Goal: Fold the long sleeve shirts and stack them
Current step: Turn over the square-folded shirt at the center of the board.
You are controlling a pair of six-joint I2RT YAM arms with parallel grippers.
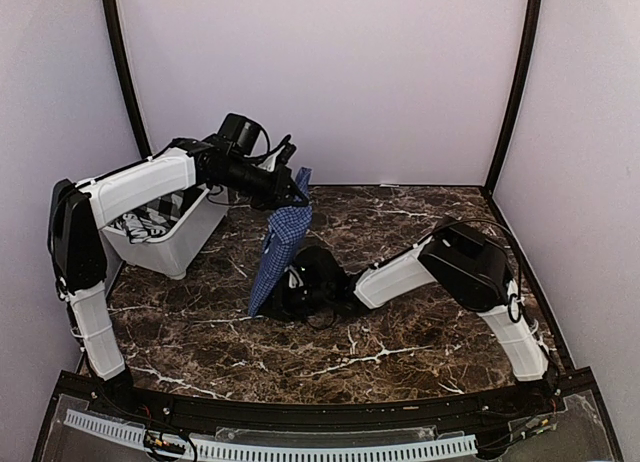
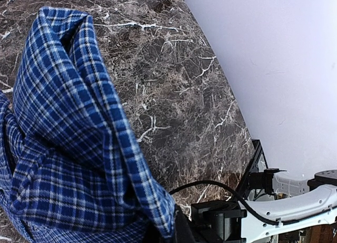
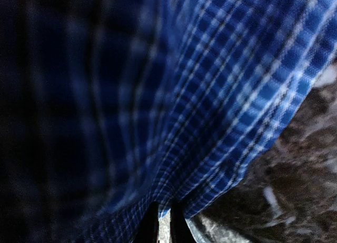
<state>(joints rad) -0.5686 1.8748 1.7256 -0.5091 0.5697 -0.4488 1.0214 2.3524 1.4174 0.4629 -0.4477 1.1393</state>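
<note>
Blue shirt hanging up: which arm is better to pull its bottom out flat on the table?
Right, probably. The right gripper pinches the shirt's low end near the table; the left gripper holds the top up high.

So the shirt hangs over the middle of the table from the left gripper, with the right gripper pinching its lower end from the right. The bin sits back-left, cloth inside.
</note>
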